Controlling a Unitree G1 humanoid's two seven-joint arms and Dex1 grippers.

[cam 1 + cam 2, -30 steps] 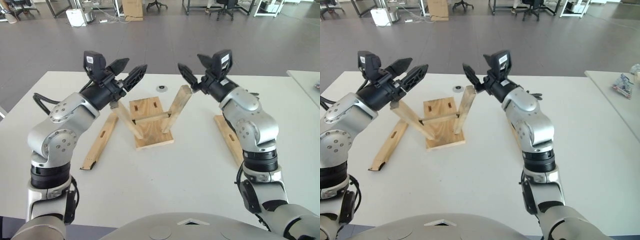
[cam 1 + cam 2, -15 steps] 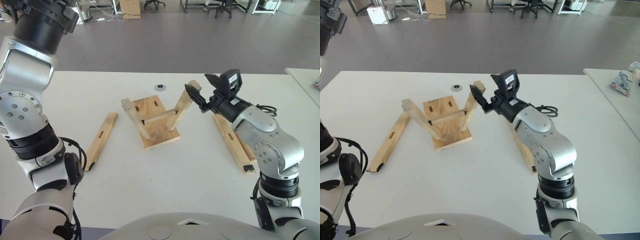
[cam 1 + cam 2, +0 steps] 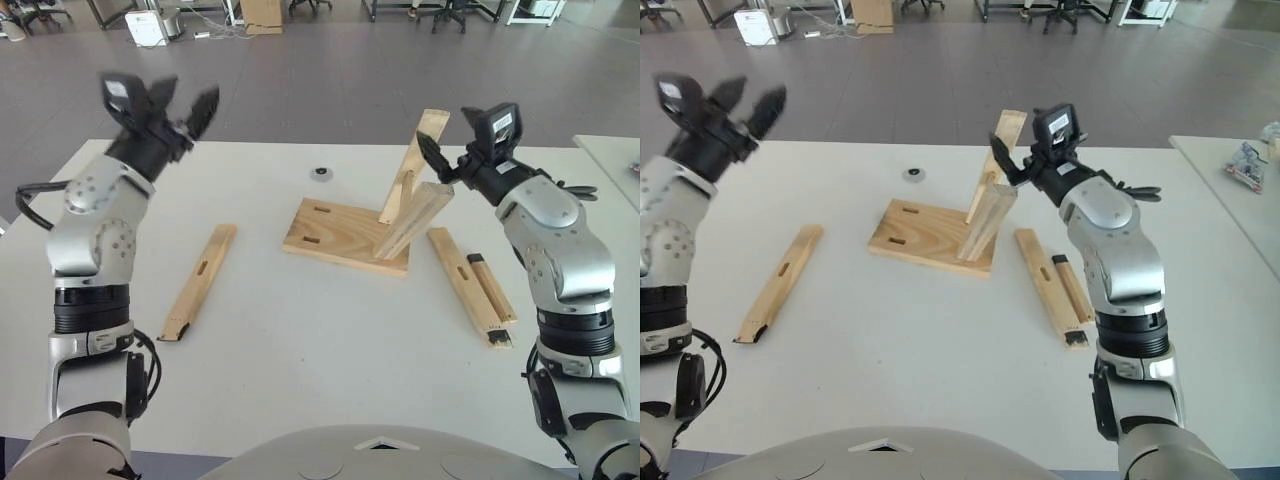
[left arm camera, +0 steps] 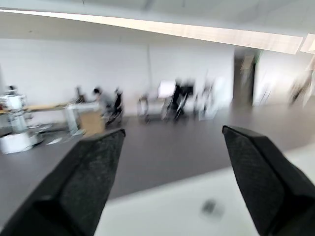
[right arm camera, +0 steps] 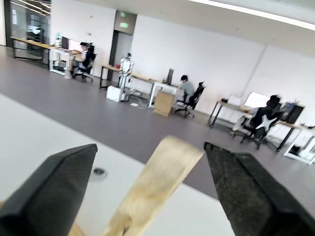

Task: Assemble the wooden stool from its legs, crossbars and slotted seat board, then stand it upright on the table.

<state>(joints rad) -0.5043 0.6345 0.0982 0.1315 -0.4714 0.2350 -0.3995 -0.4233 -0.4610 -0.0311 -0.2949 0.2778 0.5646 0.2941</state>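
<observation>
The slotted seat board (image 3: 335, 238) lies flat mid-table. Two wooden legs rise from its right end: a tall tilted one (image 3: 422, 150) and a shorter, thicker one (image 3: 415, 215). My right gripper (image 3: 440, 165) is open right beside the tall leg's upper part; in the right wrist view the leg's top (image 5: 162, 177) stands between its spread fingers (image 5: 59, 182) without touching them. Far from the board, my left gripper (image 3: 180, 100) is held up over the table's far left, open and empty, its fingers (image 4: 93, 167) wide apart.
A loose slotted leg (image 3: 200, 280) lies on the table at the left. Another leg (image 3: 462, 285) and a thin crossbar (image 3: 492, 290) lie at the right, under my right arm. A small round disc (image 3: 322, 174) sits behind the board. The table's front is bare.
The board and its legs have swung round, so the legs now rise at its right end. My right gripper has shifted beside them. My left arm has come down from high overhead.
</observation>
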